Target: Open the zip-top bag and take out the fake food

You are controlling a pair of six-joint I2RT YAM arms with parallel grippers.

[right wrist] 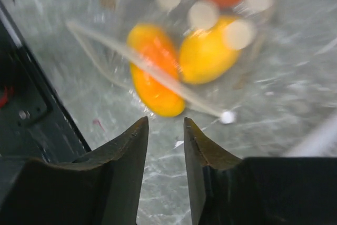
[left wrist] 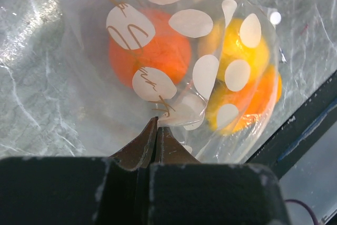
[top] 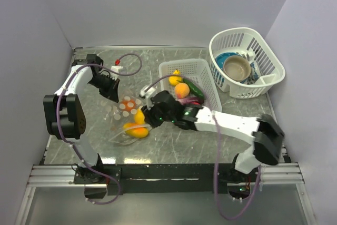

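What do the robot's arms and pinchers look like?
The left arm and right arm are white tubes with chunky black joints. A thin purple cable loops along each. The left tool and right tool each have two dark, pointed fingers, like a beak. A tiny green light glows on the right arm.

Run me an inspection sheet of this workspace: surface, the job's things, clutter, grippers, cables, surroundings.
Surface: grey marbled table.
Job's things: zip-top bag lies on the table, fake food inside; more pieces in the rectangular basket.
Clutter: round basket holding a bowl and dishes.
Grippers: left gripper shut on the bag's plastic; right gripper open, near the zip strip.
Cables: purple cable looped on the table's far side.
Surroundings: white walls on three sides.
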